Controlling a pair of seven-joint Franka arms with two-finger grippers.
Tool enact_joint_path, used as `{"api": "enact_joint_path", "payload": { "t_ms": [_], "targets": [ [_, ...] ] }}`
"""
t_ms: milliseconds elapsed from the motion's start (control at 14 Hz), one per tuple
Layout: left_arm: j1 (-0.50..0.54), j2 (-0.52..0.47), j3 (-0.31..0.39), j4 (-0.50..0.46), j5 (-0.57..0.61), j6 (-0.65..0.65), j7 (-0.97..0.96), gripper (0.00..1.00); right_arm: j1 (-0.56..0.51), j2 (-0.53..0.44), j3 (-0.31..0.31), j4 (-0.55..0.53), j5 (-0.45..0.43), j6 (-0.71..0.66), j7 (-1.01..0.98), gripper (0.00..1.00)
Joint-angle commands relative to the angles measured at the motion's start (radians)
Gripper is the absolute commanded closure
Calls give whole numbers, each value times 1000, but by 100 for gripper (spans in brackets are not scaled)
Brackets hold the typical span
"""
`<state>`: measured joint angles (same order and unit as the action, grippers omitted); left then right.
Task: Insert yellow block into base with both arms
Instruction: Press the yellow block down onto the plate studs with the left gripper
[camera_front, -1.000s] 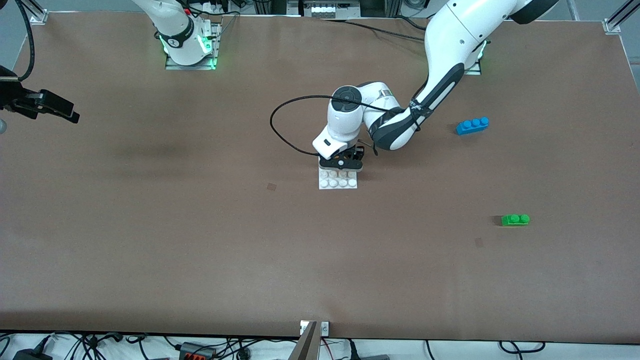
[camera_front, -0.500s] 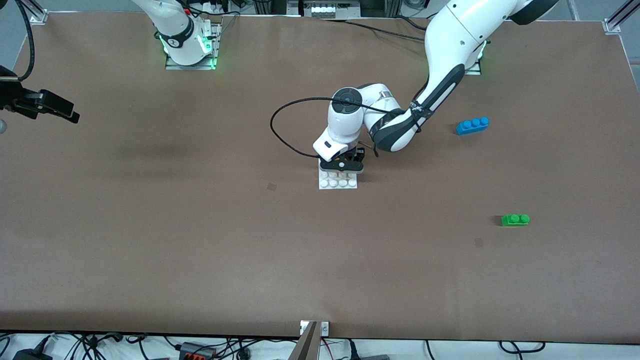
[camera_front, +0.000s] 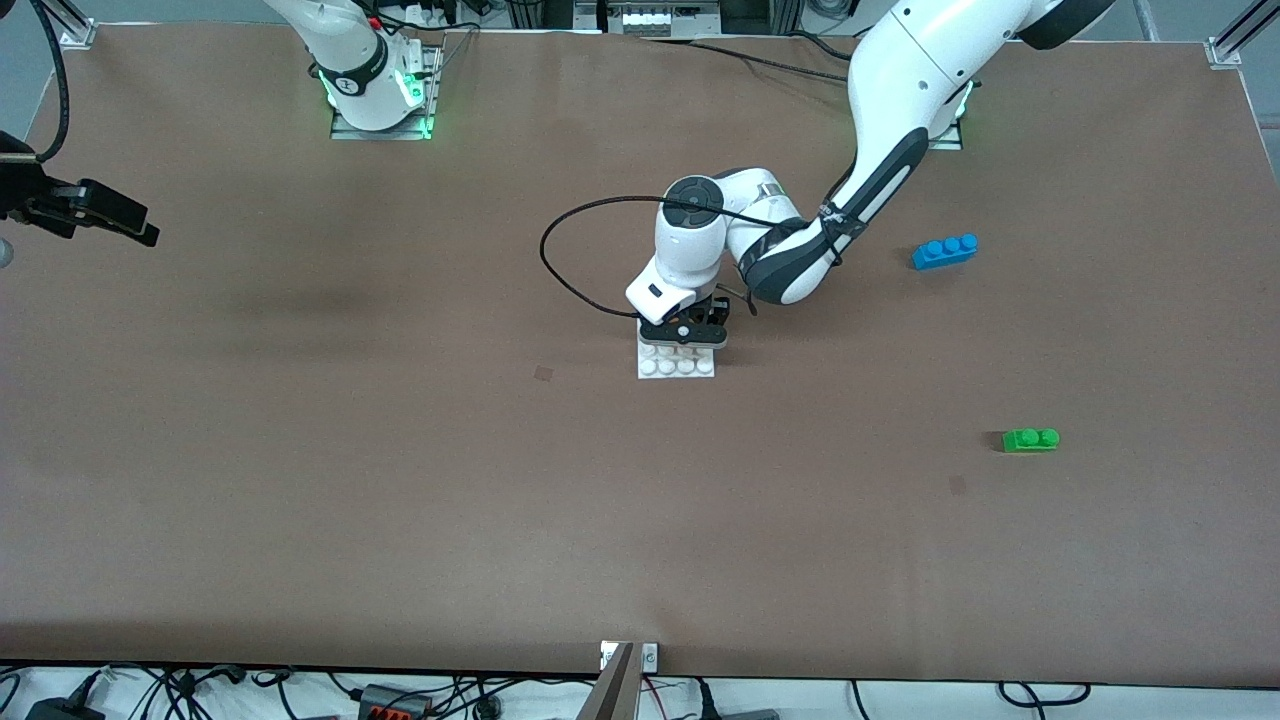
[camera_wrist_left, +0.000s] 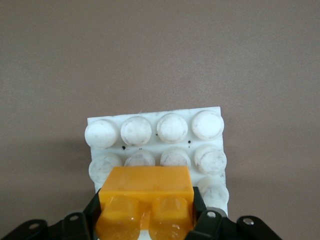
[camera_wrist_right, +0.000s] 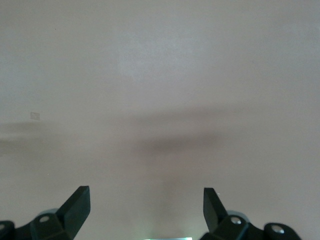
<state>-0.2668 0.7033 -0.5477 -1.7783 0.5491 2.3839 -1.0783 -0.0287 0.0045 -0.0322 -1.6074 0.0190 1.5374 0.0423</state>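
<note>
Clamped in the left pincer (camera_wrist_left: 146, 220): the block (camera_wrist_left: 146, 192), studs toward the wrist camera, underside down over the base (camera_wrist_left: 155, 132), presumably to press onto its studs. Just under the pincer, base flat on the surface (camera_front: 400, 480). Well apart: blue brick (camera_front: 945, 251), green brick (camera_front: 1031, 439). Over bare surface, right pincer (camera_wrist_right: 146, 205) waiting, fingers spread wide, holding nothing.

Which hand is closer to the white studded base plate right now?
Left. The left hand, shut on the yellow-orange two-stud brick, is over the white studded base plate; the right hand waits open near the right arm's table end.
</note>
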Motion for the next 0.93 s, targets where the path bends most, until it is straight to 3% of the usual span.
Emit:
{"api": "enact_joint_path", "payload": {
  "t_ms": [0,857],
  "targets": [
    [-15,41,22,42,15,-8,-17,69,-5,6,3,21,6,-11,14,0],
    [-28,44,15,30,-18,-55,-42,69,-5,6,3,21,6,-11,14,0]
  ]
}}
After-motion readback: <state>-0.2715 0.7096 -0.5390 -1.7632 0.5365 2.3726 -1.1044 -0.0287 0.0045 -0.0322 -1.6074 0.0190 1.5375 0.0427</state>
